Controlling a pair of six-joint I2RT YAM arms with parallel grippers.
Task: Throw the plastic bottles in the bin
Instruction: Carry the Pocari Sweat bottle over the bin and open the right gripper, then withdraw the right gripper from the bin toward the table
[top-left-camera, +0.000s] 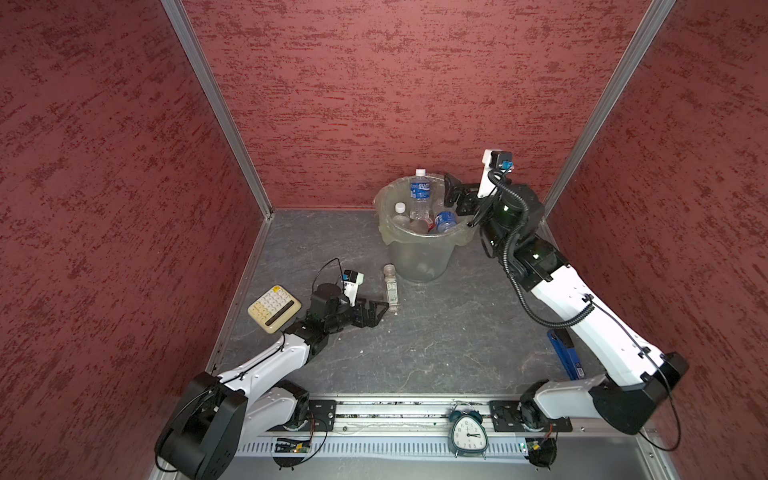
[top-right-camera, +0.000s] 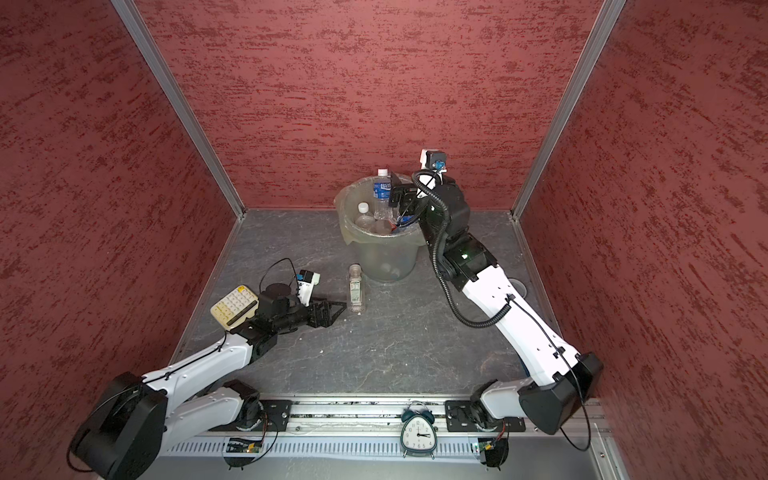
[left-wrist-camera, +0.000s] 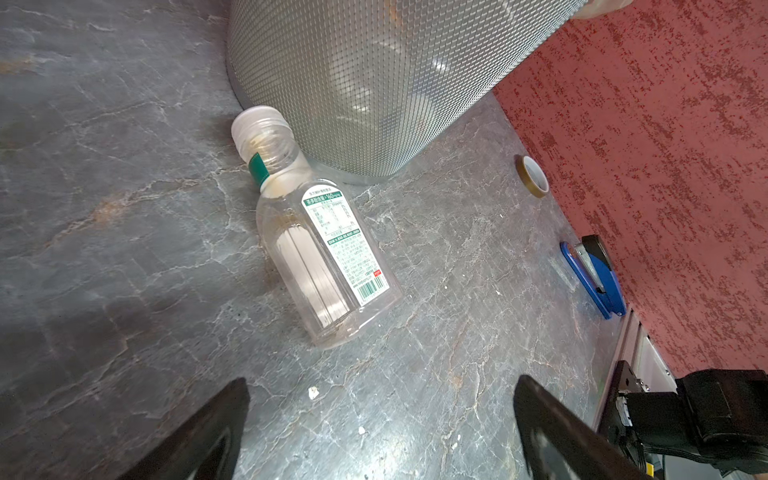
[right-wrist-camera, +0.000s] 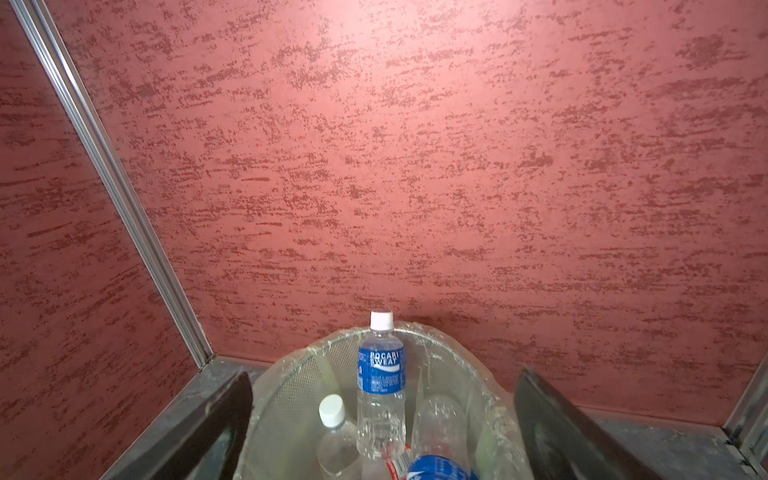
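L claw (left-wrist-camera: 382, 382): spread wide, empty, facing lying bottle (top-left-camera: 390, 286)
R claw (right-wrist-camera: 384, 374): spread wide, empty, above bin (top-left-camera: 415, 259)
Bin: counter (top-left-camera: 436, 353) back edge

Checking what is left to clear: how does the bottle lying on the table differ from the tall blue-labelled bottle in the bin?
The table bottle lies on its side beside the bin; the blue-labelled bottle stands upright inside it, cap above the rim. The table bottle's label is white and green, the other's blue. Its cap looks clear; the other's is solid white. Both are clear plastic.
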